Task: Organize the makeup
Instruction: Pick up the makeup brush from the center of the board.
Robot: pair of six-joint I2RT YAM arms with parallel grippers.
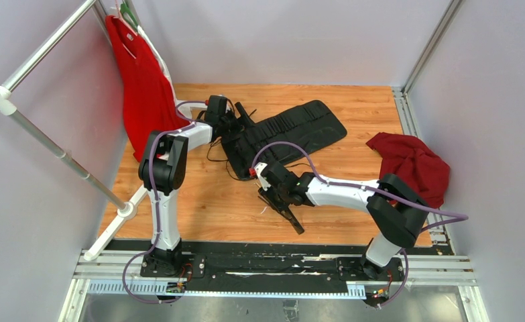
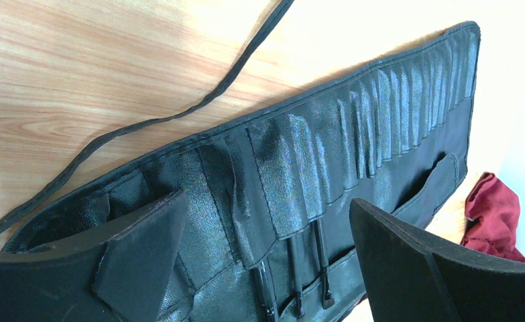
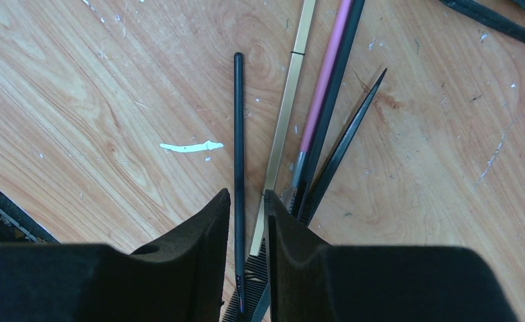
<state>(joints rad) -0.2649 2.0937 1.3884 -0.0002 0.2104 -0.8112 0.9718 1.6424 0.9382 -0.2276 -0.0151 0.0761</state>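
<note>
Now my right gripper [image 3: 247, 196] straddles a thin black brush [image 3: 239, 127] lying on the table [image 3: 78, 100]. The jaws are narrowly apart and not clearly pinching it. Its end points to 12 o'clock, and a gold brush [image 3: 287, 114] and a pink brush [image 3: 323, 80] lie toward 1 o'clock. My left gripper [image 2: 266, 201] hangs spread wide over the roll [image 2: 380, 100], with a few brushes [image 2: 293, 275] slotted at 6 o'clock.
</note>
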